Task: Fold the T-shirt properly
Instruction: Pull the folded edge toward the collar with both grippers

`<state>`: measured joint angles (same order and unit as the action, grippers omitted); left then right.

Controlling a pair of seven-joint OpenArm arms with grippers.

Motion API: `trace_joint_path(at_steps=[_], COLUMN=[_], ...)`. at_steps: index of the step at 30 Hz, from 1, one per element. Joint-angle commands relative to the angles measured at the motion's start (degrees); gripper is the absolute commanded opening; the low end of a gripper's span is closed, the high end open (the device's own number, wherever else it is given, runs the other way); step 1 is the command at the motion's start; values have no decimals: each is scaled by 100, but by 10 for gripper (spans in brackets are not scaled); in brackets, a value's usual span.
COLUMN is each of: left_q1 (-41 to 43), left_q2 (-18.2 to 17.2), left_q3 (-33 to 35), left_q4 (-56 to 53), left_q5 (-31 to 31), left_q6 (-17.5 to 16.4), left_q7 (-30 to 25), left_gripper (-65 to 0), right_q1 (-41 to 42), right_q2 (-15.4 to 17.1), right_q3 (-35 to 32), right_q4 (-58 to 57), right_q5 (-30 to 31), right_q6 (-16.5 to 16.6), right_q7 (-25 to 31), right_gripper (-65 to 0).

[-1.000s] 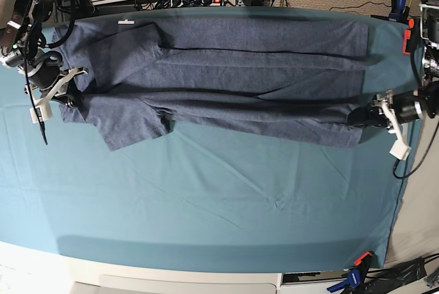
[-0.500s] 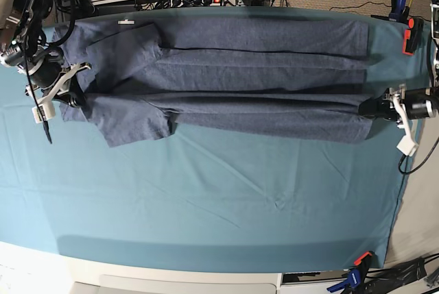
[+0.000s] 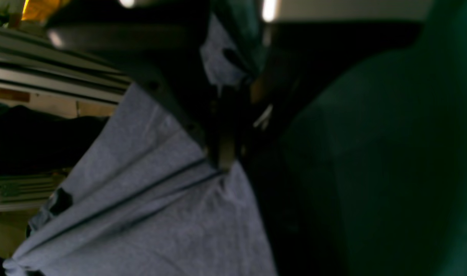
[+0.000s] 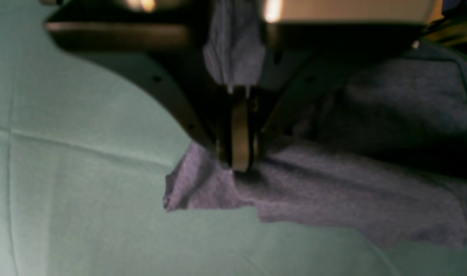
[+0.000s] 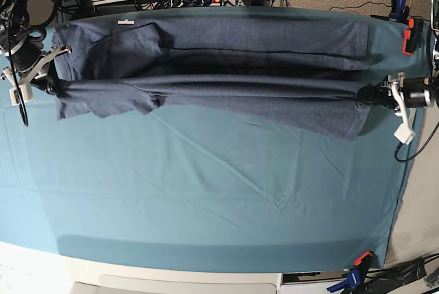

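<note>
T-shirt (image 5: 226,68) fabric, blue-grey and heathered, stretches sideways across the far half of the teal table cloth (image 5: 206,191) in our base view, drawn taut into a long ridge between the two arms; only this view gives us the whole span, with one sleeve drooping near the left end and the hem corner sagging near the right end; the wrist views give us what it cannot, namely the pinch itself.

From the right wrist we see the right gripper (image 4: 239,159) clenched on a bunched edge of the shirt, cloth squeezed up between the jaws and a loose flap lying flat on the table cloth just below; from the left wrist we see the left gripper (image 3: 227,161) likewise clamped on the shirt, folds fanning away from the jaws towards the lower left, though that picture is dark and blurred and we cannot make out the fingertips clearly.

In the base view the right gripper (image 5: 49,85) sits at the picture's left edge and the left gripper (image 5: 367,95) at its right, each at one end of the ridge; both arms reach in from the table's sides, low over the cloth, jaws pointing inwards at each other along the shirt's length.
</note>
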<state>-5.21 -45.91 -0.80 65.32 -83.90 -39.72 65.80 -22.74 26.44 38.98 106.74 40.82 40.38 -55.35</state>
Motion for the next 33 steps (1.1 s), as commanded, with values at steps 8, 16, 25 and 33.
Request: trace_joint_path(at_steps=[8, 16, 25, 33], left_q1=[476, 1104, 1567, 2127], left_q2=[-332, -332, -315, -315], left_q3=[-431, -850, -850, -850], left_q4=[881, 1351, 1499, 2494], left_q5=[-110, -110, -110, -110], left_q6=[-28, -28, -28, -28], left_q7=[35, 39, 42, 76], left_gripper=[-650, -650, -650, -650], right_q1=[-31, -28, -28, -31], right_q2=[72, 72, 72, 72], right_q3=[98, 98, 98, 98], right_q4=[90, 90, 90, 90], right_q5=[31, 31, 31, 31], right_q6=[-38, -38, -38, -38], right_q7=[90, 46, -20, -26], right_gripper=[-650, -650, -650, -650])
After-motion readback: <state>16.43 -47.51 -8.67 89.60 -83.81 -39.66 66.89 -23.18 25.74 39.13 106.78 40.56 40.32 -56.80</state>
